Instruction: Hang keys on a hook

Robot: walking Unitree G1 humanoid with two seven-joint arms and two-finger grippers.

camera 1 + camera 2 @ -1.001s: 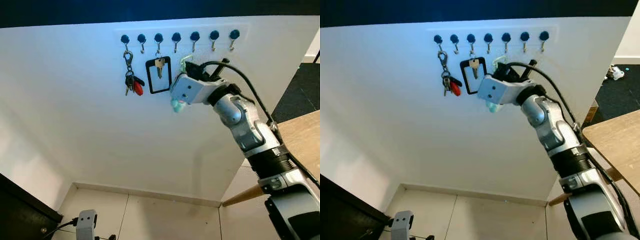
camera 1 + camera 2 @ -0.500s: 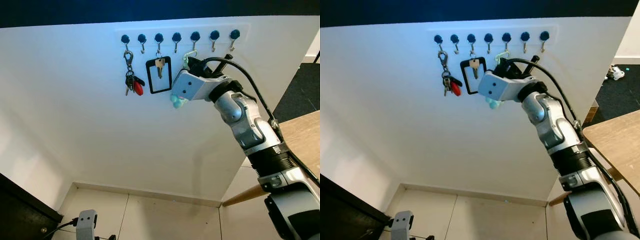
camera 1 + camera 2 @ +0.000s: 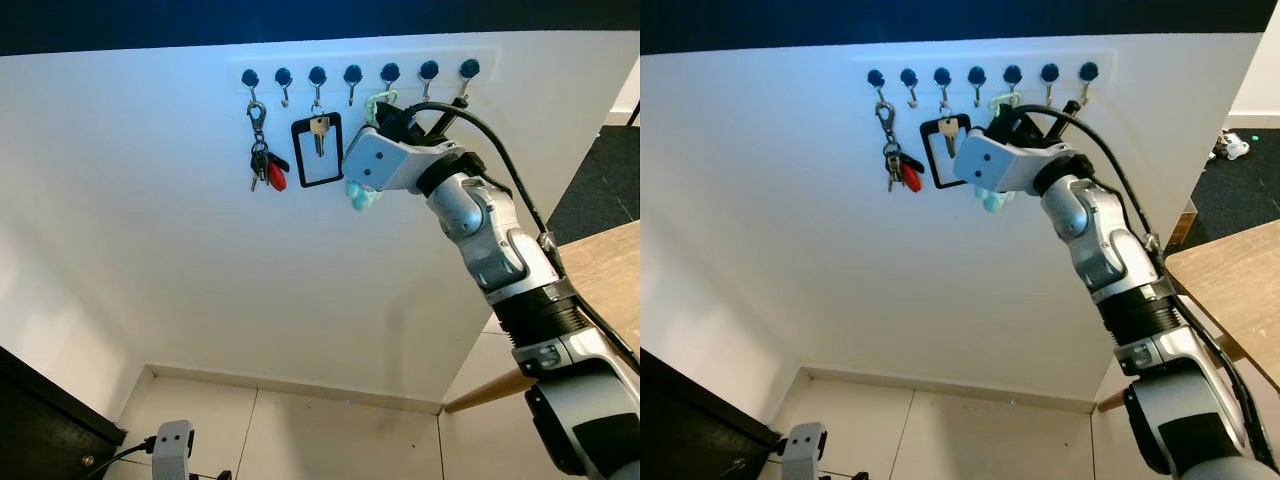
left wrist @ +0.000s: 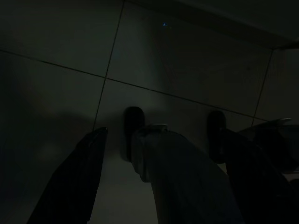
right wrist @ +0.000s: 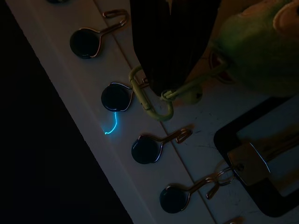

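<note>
A white rack (image 3: 300,62) on the wall carries several hooks with dark blue knobs. My right gripper (image 3: 384,108) is raised to it, just under the fifth hook (image 3: 390,73) from the left. It is shut on a pale green carabiner (image 3: 377,101), with a teal plush charm (image 3: 357,194) dangling below the wrist. In the right wrist view the carabiner (image 5: 150,101) overlaps the metal wire of one hook (image 5: 115,97); whether it is on the hook is unclear. My left gripper (image 4: 161,136) hangs idle and open over a dark tiled floor.
A key bundle with a red fob (image 3: 264,165) hangs from the first hook. A black frame with a key (image 3: 317,150) hangs from the third. A wooden table (image 3: 605,275) juts in at the right. Dark furniture (image 3: 40,425) stands low on the left.
My right gripper has risen and shifted slightly right, carrying the carabiner from below the rack up to the fifth hook. The plush charm swings along beneath.
</note>
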